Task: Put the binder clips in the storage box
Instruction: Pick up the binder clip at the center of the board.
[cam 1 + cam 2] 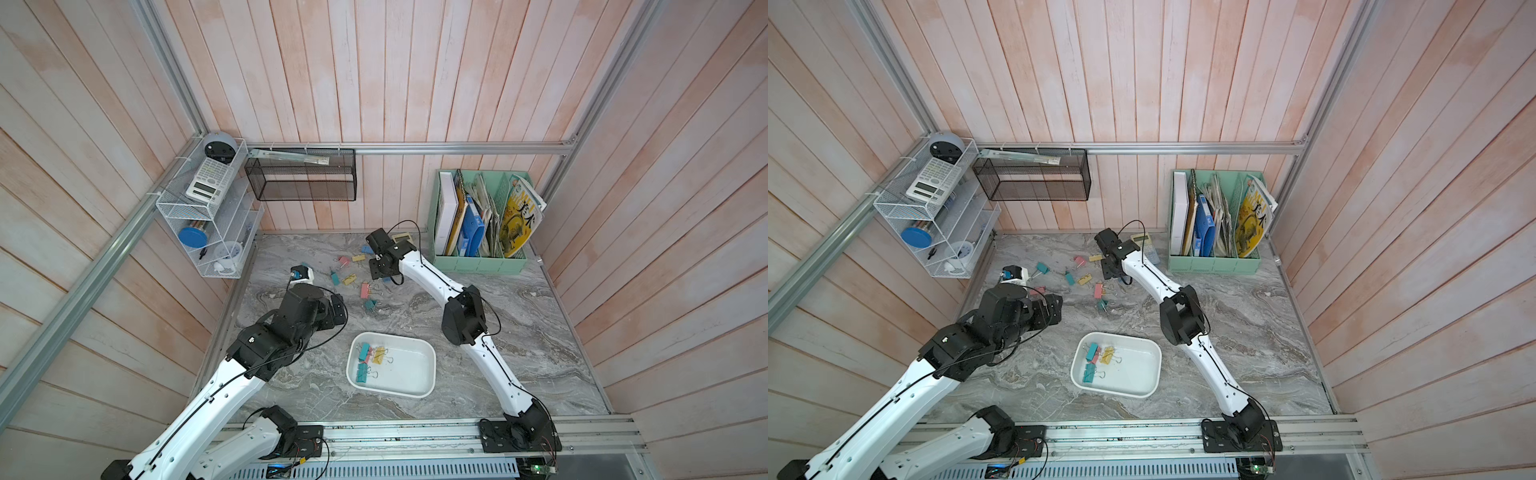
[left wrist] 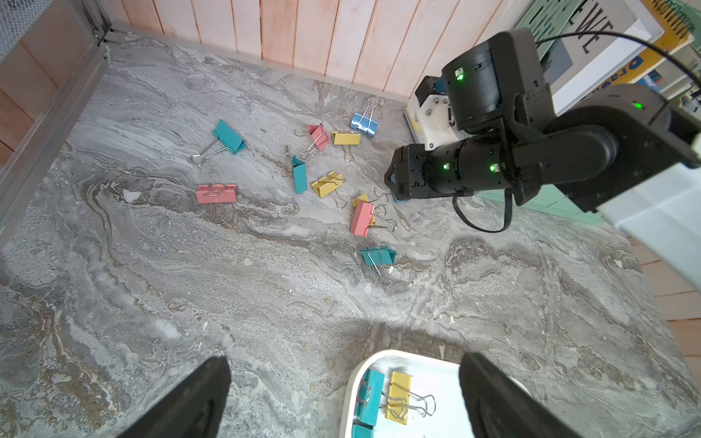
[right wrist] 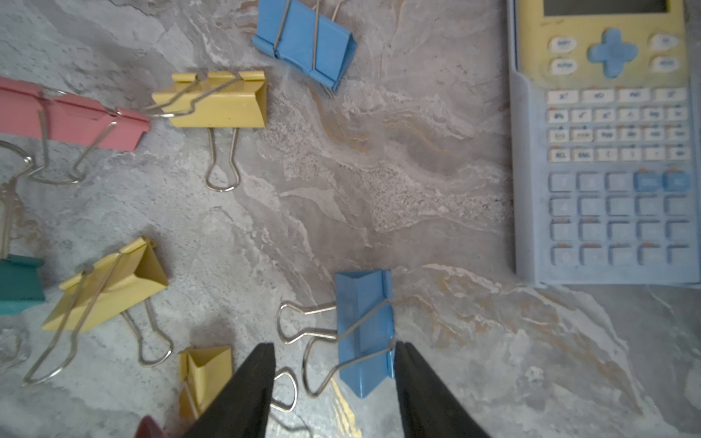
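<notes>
Several binder clips (image 1: 368, 361) in teal, pink and yellow lie in the left end of the white storage box (image 1: 409, 374), which is also in the other top view (image 1: 1136, 372) and the left wrist view (image 2: 352, 383). More binder clips (image 2: 326, 184) lie scattered on the marble behind it (image 1: 348, 279). My right gripper (image 3: 333, 350) hangs low over them (image 1: 381, 275), jaws apart around a blue clip (image 3: 364, 326); one finger (image 3: 407, 360) touches its edge, the other stands clear. My left gripper (image 2: 345, 383) is open and empty, high over the marble, left of and behind the box.
A yellow-and-blue calculator (image 3: 607, 151) lies right of the blue clip, by the back wall (image 1: 401, 237). A mint-green file holder (image 1: 478, 262) stands at the back right. A black mesh basket (image 1: 303, 183) and a white wire shelf (image 1: 199, 216) hang on the walls.
</notes>
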{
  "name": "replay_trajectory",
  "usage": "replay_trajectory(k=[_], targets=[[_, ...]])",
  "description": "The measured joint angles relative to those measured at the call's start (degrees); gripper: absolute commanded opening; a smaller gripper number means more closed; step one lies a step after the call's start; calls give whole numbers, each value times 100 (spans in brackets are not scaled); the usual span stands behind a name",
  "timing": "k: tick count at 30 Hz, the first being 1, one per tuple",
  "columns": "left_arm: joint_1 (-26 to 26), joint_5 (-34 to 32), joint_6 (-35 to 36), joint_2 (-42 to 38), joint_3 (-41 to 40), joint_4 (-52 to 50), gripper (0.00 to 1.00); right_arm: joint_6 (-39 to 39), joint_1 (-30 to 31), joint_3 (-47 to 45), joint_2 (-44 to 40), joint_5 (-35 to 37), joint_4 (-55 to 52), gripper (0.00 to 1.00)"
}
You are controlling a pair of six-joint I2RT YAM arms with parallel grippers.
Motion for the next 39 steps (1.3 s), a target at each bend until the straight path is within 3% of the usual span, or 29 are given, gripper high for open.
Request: replay_trajectory(k=[4, 15, 23, 32, 39], targets=[[0, 7, -2, -15, -2, -35, 100, -90, 0, 2, 0, 2, 149, 29], [0, 15, 79, -168, -22, -63, 100, -50, -2, 2, 0, 11, 179, 0], [0, 15, 219, -168, -22, -61, 100, 28, -2, -704, -494, 245, 214, 0], [0, 22, 214, -201, -22, 24, 100, 352, -7, -1759, -1749, 444, 304, 0], [0, 111, 160, -201, -22, 177, 100, 1252, -85, -3189, -3381, -549, 560, 0]])
